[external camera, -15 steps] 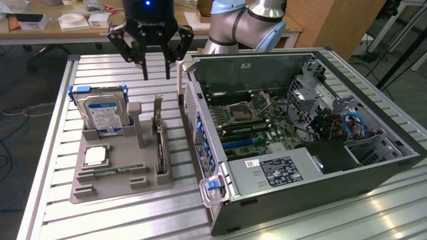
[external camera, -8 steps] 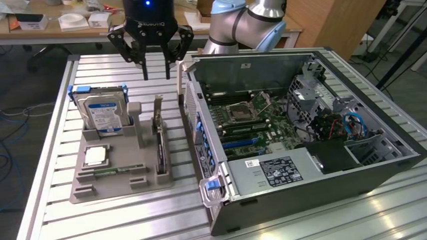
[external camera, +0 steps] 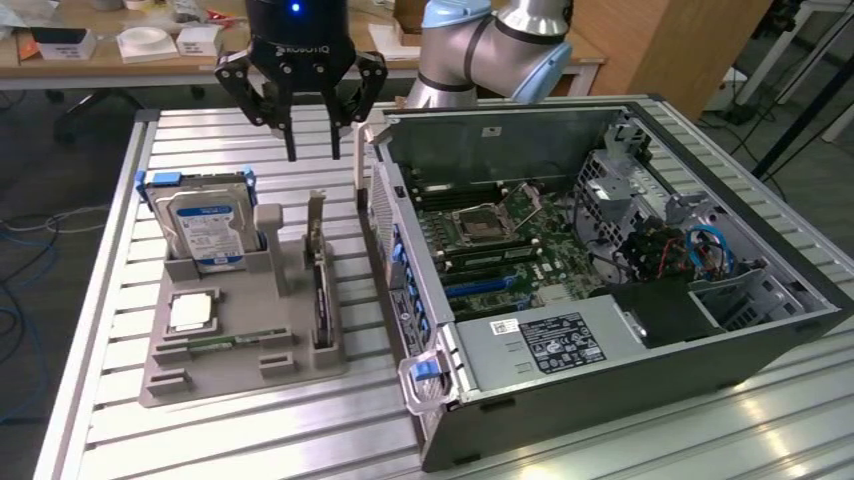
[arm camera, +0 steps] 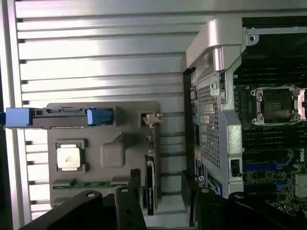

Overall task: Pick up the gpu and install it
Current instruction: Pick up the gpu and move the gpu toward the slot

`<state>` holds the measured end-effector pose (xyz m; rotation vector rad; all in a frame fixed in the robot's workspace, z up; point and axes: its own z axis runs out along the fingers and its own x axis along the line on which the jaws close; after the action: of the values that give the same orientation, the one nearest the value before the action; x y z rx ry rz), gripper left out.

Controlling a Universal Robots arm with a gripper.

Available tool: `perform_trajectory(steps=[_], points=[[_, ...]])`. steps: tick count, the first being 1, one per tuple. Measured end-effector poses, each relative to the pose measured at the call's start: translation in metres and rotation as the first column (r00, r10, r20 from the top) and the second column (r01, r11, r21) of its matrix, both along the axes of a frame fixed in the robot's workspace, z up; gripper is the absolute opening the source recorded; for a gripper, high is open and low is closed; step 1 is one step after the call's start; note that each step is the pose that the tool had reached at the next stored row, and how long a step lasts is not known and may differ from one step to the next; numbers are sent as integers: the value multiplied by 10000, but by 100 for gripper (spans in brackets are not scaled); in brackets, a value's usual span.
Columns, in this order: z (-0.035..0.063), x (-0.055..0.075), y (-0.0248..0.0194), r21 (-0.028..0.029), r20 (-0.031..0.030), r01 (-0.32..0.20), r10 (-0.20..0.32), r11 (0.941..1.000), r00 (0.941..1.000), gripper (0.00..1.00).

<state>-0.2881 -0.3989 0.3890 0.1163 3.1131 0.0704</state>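
The gpu (external camera: 318,275) stands on its edge in a slot of the grey holder tray (external camera: 247,375), its silver bracket at the far end. In the wrist view the gpu (arm camera: 149,165) is a thin dark strip seen edge-on, with the bracket toward the tray's far side. My gripper (external camera: 314,152) hangs open in the air above the card's far end, touching nothing. Its two black fingers (arm camera: 135,194) straddle the line of the card, and nothing is between them.
A hard drive (external camera: 204,228) with blue rails stands upright in the tray beside the card. A CPU (external camera: 191,312) lies flat there too, and a RAM stick (external camera: 220,343) stands on its long edge. The open computer case (external camera: 601,300) with its motherboard (arm camera: 268,124) lies close on the exterior view's right.
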Motion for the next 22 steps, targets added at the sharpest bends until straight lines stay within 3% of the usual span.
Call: perform_trajectory(steps=[13,22], points=[[-146,0,0,-3,4,0,0,10000,10000,47],[-206,-1,-58,-6,3,0,0,10000,10000,47]])
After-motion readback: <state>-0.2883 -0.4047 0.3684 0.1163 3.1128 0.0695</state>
